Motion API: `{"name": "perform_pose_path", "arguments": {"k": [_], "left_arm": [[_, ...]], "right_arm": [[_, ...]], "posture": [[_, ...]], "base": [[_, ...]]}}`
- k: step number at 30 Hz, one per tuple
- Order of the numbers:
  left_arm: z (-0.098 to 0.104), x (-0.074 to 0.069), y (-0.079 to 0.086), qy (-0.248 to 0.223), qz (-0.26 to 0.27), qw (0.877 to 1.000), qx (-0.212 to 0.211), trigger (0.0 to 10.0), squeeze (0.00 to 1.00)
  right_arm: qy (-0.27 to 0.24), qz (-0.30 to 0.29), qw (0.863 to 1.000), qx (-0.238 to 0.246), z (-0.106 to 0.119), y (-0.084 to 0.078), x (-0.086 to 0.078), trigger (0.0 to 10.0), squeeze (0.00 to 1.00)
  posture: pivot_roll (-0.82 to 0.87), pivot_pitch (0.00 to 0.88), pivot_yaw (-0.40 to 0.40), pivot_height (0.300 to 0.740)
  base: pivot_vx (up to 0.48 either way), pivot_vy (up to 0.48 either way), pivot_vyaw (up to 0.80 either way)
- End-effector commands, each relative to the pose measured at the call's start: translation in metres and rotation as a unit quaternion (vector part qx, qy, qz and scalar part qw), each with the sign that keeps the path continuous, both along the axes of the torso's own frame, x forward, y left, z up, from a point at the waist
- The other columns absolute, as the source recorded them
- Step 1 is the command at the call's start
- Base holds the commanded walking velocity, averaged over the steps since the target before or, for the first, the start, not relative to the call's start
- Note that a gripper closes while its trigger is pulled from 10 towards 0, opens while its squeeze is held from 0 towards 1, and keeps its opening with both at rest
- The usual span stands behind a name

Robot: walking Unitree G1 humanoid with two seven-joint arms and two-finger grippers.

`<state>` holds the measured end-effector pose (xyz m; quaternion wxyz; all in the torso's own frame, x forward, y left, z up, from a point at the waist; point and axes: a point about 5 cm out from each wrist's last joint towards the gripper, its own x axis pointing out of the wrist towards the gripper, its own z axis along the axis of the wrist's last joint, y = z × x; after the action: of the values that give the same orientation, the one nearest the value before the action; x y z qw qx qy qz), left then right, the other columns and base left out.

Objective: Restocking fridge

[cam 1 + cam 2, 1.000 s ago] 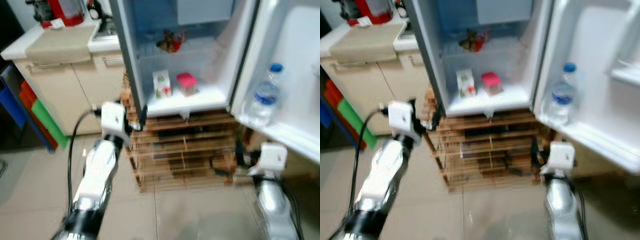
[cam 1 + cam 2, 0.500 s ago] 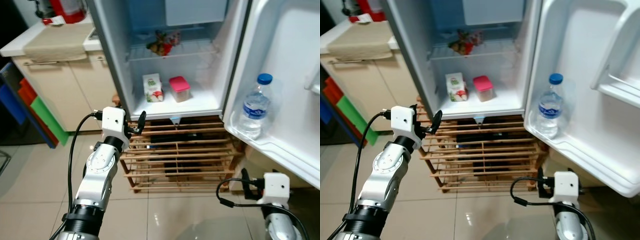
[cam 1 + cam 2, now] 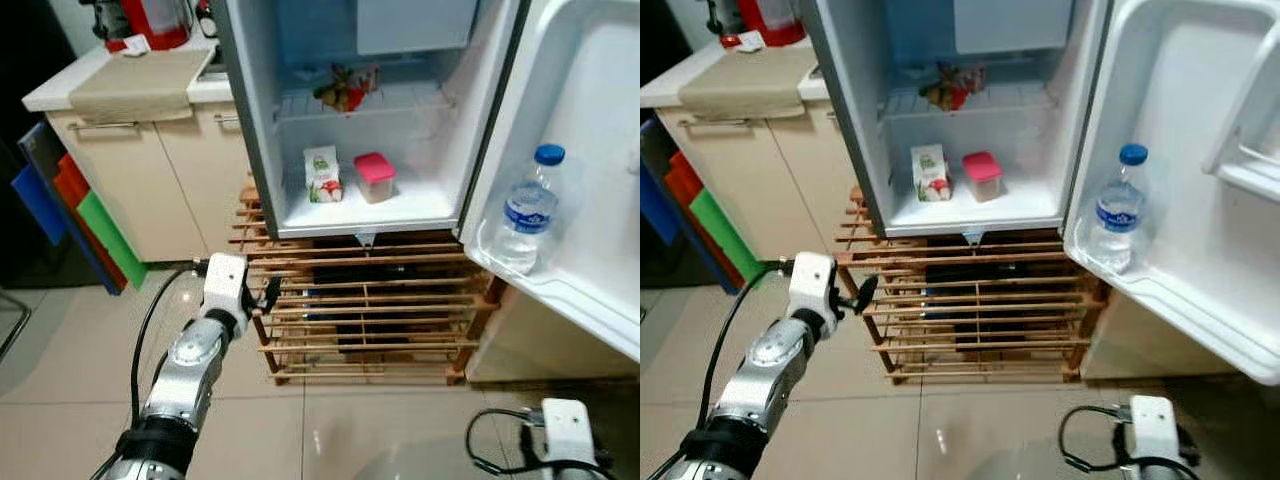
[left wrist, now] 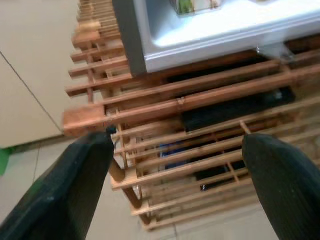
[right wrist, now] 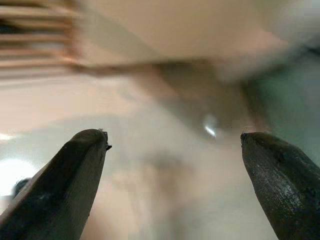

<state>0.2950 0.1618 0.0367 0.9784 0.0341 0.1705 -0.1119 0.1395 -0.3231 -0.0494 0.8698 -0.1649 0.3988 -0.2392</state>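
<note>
Left eye view: fridge (image 3: 250, 120) is seen standing open on a wooden rack (image 3: 370, 310); a carton (image 3: 322, 174) and pink-lidded tub (image 3: 376, 177) sit on its bottom shelf, a water bottle (image 3: 524, 212) at 3 o'clock in the door. Left wrist view: left hand (image 4: 175, 185) is spread apart, empty, facing the rack. Right wrist view: right hand (image 5: 172, 185) is also apart, over blurry floor.

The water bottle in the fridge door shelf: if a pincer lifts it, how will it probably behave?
The water bottle looks nearly full, so probably heavy for its size. It is tall and narrow, so a high push may tip it. Its clear plastic wall likely dents under a hard squeeze.
</note>
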Motion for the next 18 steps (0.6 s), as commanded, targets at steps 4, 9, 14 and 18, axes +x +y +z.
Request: {"name": "perform_pose_path", "arguments": {"k": [4, 9, 14, 18], "left_arm": [[0.003, 0.004, -0.005, -0.006, -0.035, 0.999, 0.011, 10.0, 0.0], [-0.004, -0.001, -0.012, 0.016, -0.054, 0.998, -0.007, 10.0, 0.0], [-0.015, -0.002, -0.01, 0.044, -0.056, 0.997, 0.01, 10.0, 0.0], [-0.028, -0.008, -0.003, 0.092, -0.053, 0.994, 0.035, 10.0, 0.0]], "right_arm": [[0.027, -0.067, 0.997, -0.035, 0.01, -0.038, -0.02, 10.0, 0.0], [0.055, -0.098, 0.992, -0.053, 0.015, -0.056, -0.033, 10.0, 0.0], [0.079, -0.114, 0.988, -0.065, 0.019, -0.067, -0.042, 10.0, 0.0], [0.091, -0.129, 0.985, -0.068, 0.021, -0.072, -0.047, 10.0, 0.0]], "posture": [[-0.18, 0.0, 0.125, 0.74], [-0.18, 0.0, 0.125, 0.74], [-0.18, 0.0, 0.122, 0.74], [-0.18, 0.0, 0.122, 0.74]], "base": [[0.0, -0.472, 0.0], [0.0, -0.469, 0.0], [0.0, 0.0, 0.0], [0.0, 0.0, 0.0]]}}
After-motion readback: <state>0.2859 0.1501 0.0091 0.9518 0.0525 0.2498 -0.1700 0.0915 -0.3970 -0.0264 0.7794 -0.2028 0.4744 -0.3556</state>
